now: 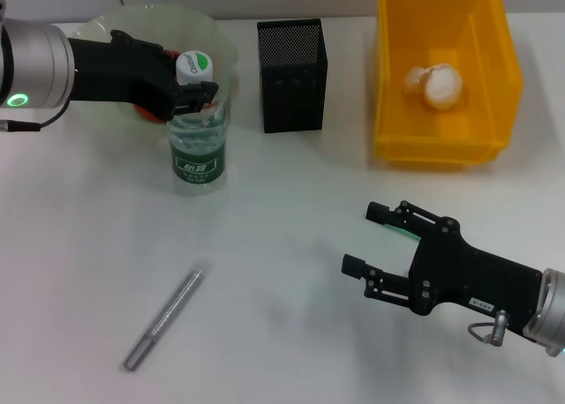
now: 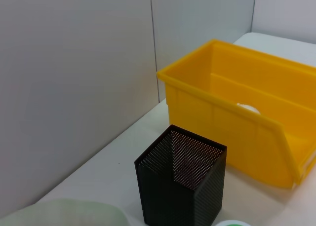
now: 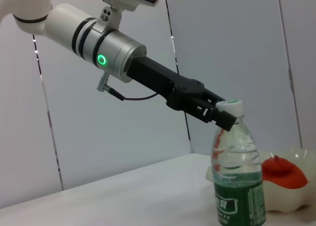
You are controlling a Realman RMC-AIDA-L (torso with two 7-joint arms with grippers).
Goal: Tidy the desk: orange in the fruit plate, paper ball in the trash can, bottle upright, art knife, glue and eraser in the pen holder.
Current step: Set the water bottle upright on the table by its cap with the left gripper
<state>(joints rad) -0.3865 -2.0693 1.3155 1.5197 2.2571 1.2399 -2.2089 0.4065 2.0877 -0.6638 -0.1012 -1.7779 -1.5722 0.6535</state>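
So here's where I'm at: the crumpled white paper ball (image 1: pixel 434 86) is already in the yellow plastic bin (image 1: pixel 387 113) up at 1 o'clock, and the orange fruit (image 3: pixel 279 172) looks to be sitting in the pale translucent fruit plate (image 1: pixel 221 33) at 11 o'clock. The clear water bottle with green label (image 1: pixel 197 139) stands upright beside the plate, with my left gripper (image 1: pixel 196 90) clamped round its neck just under the white cap. The silver art knife (image 1: pixel 164 318) lies at 7 o'clock on the table, so it's left to do; the black mesh pen holder (image 1: pixel 291 76) at 12 looks empty, and I can't spot the glue or eraser anywhere. My right gripper (image 1: pixel 369 238) hovers at 4 o'clock, fingers spread, holding nothing. Plain white desk (image 1: pixel 282 272), grey partition wall (image 2: pixel 74 88) behind.
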